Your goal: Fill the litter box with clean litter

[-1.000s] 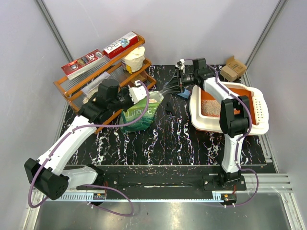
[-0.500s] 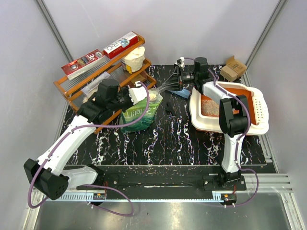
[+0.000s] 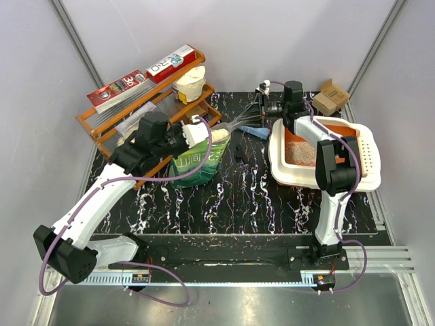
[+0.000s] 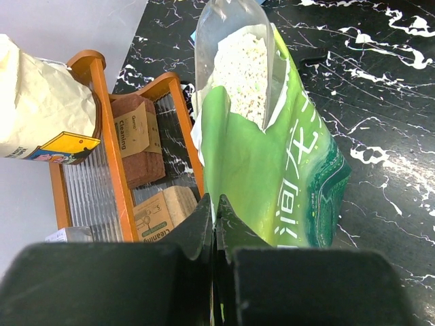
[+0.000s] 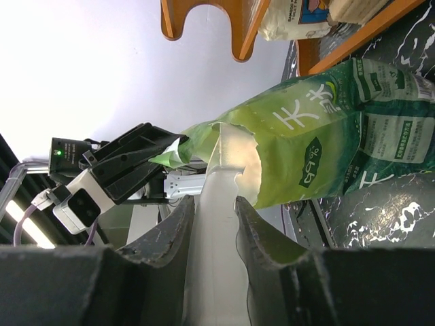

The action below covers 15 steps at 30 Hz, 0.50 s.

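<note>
The litter box (image 3: pixel 367 178), white-rimmed and orange inside, sits at the right with clean litter (image 3: pixel 299 153) covering part of its floor. A green pouch (image 3: pixel 197 161) stands left of centre, its top edge pinched by my left gripper (image 3: pixel 204 136) (image 4: pixel 216 204), which is shut on it. My right gripper (image 3: pixel 266 109) (image 5: pixel 212 204) is shut on the handle of a translucent scoop (image 3: pixel 238 122) (image 5: pixel 214 265). The scoop bowl (image 4: pixel 231 61) rests in the pouch mouth (image 5: pixel 245 170) with pale granules (image 4: pixel 241 68) in it.
An orange wire rack (image 3: pixel 109 129) with boxes and a paper bag stands at the back left, close behind the pouch. A small cardboard box (image 3: pixel 330 96) sits at the back right. A blue item (image 3: pixel 255 131) lies between pouch and litter box.
My right gripper has shifted to the right, toward the litter box, drawing the scoop a little with it. The left arm and the pouch have stayed in place.
</note>
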Tool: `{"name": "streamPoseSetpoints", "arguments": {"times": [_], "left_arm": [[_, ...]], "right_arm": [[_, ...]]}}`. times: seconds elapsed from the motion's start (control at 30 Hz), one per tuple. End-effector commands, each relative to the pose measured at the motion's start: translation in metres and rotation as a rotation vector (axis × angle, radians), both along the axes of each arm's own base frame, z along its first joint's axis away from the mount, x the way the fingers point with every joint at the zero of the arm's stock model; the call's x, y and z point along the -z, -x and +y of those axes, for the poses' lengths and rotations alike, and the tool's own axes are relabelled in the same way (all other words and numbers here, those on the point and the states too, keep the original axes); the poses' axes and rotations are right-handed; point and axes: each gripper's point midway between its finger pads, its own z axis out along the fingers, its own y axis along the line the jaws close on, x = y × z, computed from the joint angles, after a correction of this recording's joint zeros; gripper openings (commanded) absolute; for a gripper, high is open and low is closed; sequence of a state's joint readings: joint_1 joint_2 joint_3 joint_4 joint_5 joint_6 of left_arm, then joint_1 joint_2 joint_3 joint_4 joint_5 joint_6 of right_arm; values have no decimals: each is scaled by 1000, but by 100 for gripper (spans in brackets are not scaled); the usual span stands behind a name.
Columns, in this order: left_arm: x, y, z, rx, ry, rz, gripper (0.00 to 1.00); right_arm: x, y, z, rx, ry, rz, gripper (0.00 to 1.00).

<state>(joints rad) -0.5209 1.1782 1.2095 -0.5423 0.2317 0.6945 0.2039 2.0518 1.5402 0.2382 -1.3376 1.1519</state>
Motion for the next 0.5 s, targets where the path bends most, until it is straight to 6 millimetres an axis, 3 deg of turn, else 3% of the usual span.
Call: {"name": "streamPoseSetpoints", "arguments": {"times": [0.0, 0.07, 0.23, 0.47], "left_arm": [[-44, -8, -1, -32, 77, -127, 0], [-43, -10, -1, -36, 78, -123, 0], [-47, -15, -4, -40, 80, -132, 0], [-51, -20, -4, -48, 76, -144, 0]], "right_arm": [[-33, 7, 1, -15, -33, -112, 0], [-32, 4, 2, -34, -40, -97, 0], [-37, -5, -32, 17, -41, -91, 0], [-27, 8, -39, -12, -52, -41, 0]]}}
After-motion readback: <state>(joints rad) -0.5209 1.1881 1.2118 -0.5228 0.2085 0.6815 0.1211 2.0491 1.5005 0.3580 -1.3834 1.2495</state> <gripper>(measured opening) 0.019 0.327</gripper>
